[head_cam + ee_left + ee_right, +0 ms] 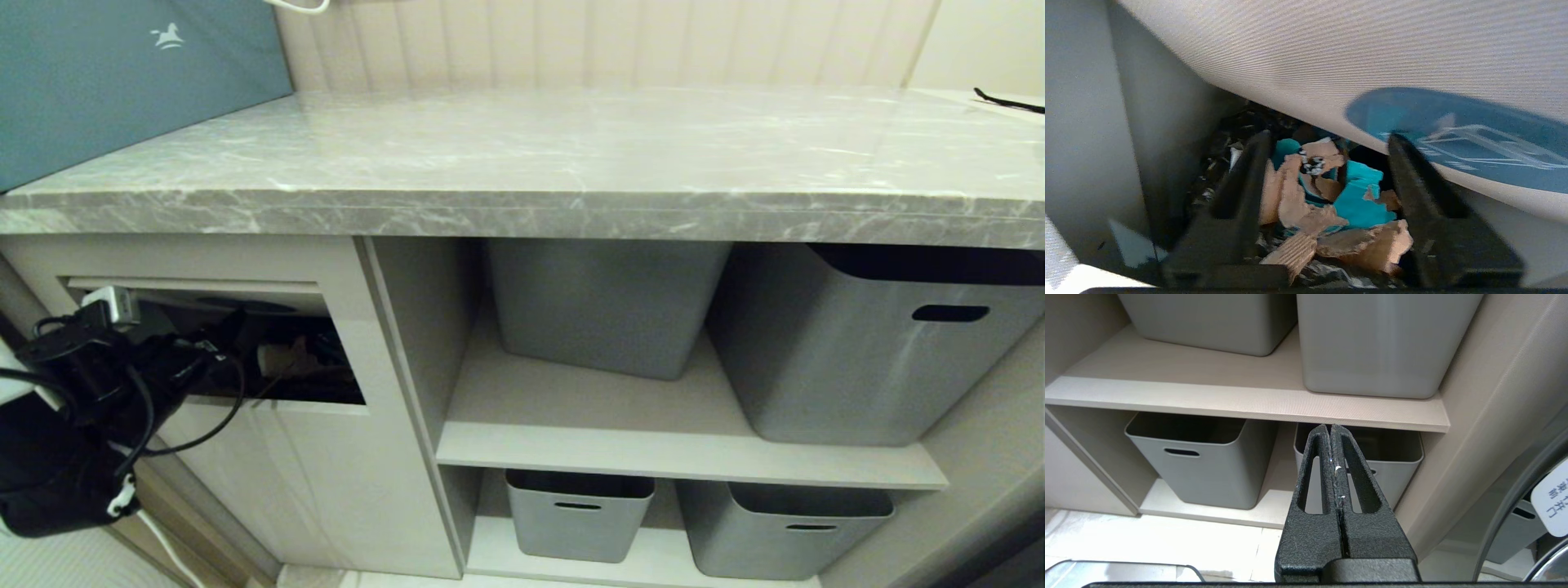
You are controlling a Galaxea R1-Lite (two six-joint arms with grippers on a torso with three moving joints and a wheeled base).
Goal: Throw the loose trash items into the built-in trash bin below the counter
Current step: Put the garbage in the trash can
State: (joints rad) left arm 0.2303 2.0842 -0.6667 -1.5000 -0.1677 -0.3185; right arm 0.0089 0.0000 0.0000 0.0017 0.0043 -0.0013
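Below the desk, at the far left of the cabinet run, my left gripper is pushed into the mouth of the built-in trash bin. It is pressing the flap inward, and the blue oval sticker on that flap sits right against one of my fingers. Those fingers are spread apart and grasp nothing. Between them, down inside the bin, I see torn tan cardboard pieces lying mixed with a teal scrap on top of darker rubbish. They rest on the heap, apart from my fingers, so I judge this load to be dropped.

From my head, the marble desk shows no loose scraps on the stretch I can see; only a black strap lies at its far right corner, and that is not trash for me. So I reckon the throwing is done, or close to it, though the ends of the desk run beyond what I can see. What is left here is to draw my left arm out of the opening so that the flap can swing shut.

My right gripper hangs idle in front of the open shelves with the grey storage boxes, its fingers pressed together on nothing.
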